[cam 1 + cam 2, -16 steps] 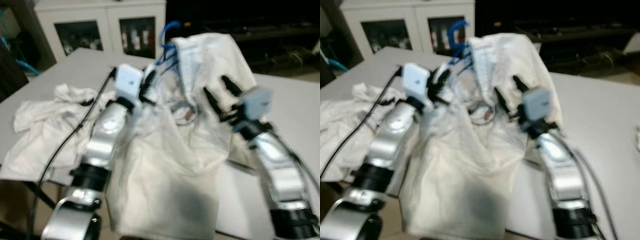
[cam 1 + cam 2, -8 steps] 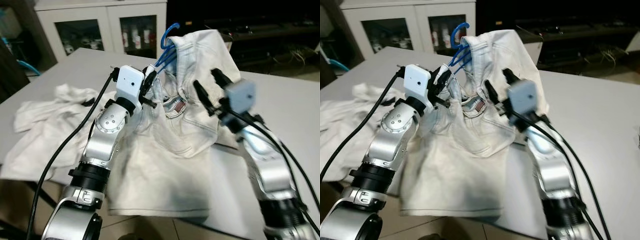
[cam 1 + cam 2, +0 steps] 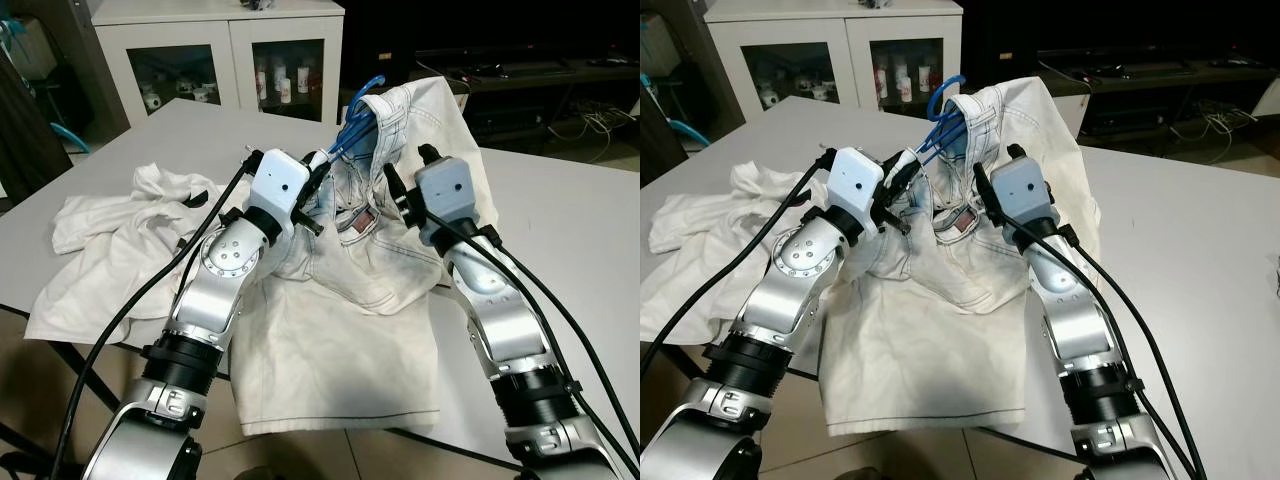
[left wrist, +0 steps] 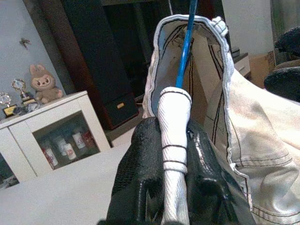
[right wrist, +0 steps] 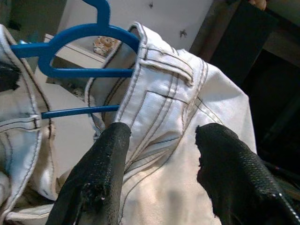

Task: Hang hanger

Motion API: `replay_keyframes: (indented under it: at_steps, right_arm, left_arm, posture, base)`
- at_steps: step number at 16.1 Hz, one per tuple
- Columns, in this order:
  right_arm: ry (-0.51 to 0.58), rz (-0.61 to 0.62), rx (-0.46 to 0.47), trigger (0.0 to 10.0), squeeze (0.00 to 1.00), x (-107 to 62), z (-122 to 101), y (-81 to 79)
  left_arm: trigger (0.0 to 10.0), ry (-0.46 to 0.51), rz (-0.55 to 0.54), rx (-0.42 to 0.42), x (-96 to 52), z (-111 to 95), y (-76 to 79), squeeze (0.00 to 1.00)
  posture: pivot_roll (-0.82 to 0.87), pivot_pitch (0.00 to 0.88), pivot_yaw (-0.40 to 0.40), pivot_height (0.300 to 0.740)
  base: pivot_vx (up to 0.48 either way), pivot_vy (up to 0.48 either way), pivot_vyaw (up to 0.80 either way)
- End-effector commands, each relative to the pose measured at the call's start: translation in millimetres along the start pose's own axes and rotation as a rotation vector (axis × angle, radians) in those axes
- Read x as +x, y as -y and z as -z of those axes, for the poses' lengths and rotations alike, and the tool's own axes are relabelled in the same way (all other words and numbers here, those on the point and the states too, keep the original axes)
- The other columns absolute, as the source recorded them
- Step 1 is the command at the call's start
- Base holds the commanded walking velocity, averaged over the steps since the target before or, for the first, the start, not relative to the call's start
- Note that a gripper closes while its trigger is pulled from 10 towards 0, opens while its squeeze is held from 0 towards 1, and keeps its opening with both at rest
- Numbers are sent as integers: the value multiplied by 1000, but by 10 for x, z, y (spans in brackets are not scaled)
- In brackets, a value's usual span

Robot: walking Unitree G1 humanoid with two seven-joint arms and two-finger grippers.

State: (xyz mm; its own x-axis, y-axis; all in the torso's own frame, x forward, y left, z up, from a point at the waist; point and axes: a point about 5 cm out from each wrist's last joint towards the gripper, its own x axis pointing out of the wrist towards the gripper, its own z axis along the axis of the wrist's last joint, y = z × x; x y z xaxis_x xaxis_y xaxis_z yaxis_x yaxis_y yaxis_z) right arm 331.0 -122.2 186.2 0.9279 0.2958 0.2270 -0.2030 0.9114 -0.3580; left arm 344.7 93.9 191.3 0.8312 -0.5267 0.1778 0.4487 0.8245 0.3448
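Blue hanger (image 3: 357, 112): plastic, hook uppermost, threaded inside the waistband of a pair of white jeans (image 3: 350, 300); raised above the table, roughly midway between the two arms.

White jeans: waistband lifted and draped over the hanger; legs trail down across the table and over its near edge.

Left gripper (image 4: 174, 159): fingers clamped together on a rolled fold of the waistband, with the hanger's blue wire just beyond it.

Right gripper (image 5: 159, 154): fingers apart, straddling the waistband seam, nothing pinched.

Change: half a second ago the right gripper stood off to the garment's right side; it now sits closer in against the waistband. The earlier blur has gone and the whole view has shifted, so the head has moved too. Judgement: the garment is on the hanger and supported, but hanging up is not yet done; no rail is visible.

Secondary item: second white garment (image 3: 120, 235), crumpled, lying left of the jeans.

Surface: grey table (image 3: 570, 200).

Room: white glass-fronted cabinet (image 3: 215, 55) behind the table; dark shelving to its right.
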Motion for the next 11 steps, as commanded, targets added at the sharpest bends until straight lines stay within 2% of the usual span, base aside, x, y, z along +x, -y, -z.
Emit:
replay_keyframes:
  at_steps: [1, 3, 4, 5, 6, 9, 10, 11]
  right_arm:
    - [19, 17, -12, 10000, 0, 54, -55, 9]
    - [22, 33, -9, 10000, 0, 79, -64, 22]
    - [25, 38, 4, 10000, 67, 93, -62, 18]
    - [40, 24, 46, 10000, 1000, 96, -77, -2]
    - [57, 2, 71, 10000, 1000, 99, -108, -33]
    - [67, -5, 68, 10000, 1000, 114, -160, -48]
    - [75, -3, 65, 10000, 365, 115, -194, -30]
    - [73, -4, 60, 10000, 0, 113, -197, -27]
  left_arm:
    - [10000, 42, 8, 22, 23, -95, -1, 0]
    - [10000, 43, 23, 25, 21, -90, 26, 0]
    - [10000, 43, 42, 28, 17, -87, 57, 0]
    - [10000, 41, 64, 34, 13, -80, 90, 0]
    - [10000, 35, 87, 43, 7, -65, 125, 0]
    - [10000, 22, 107, 64, -3, -36, 154, 0]
    - [10000, 19, 106, 68, -4, -30, 152, 0]
    - [10000, 22, 108, 70, -4, -36, 153, 0]
  posture:
    - [36, 0, 4, 723]
    - [35, 0, 4, 723]
    - [36, 0, 4, 723]
    - [37, 0, 3, 723]
    - [38, 0, 3, 723]
    - [39, 0, 3, 723]
    - [39, 0, 4, 723]
    - [35, 0, 4, 723]
  base:
    - [0, 0, 0]
    - [0, 0, 0]
    - [0, 0, 0]
    - [0, 0, 0]
    - [0, 0, 0]
    - [0, 0, 0]
    - [0, 0, 0]
    - [0, 0, 0]
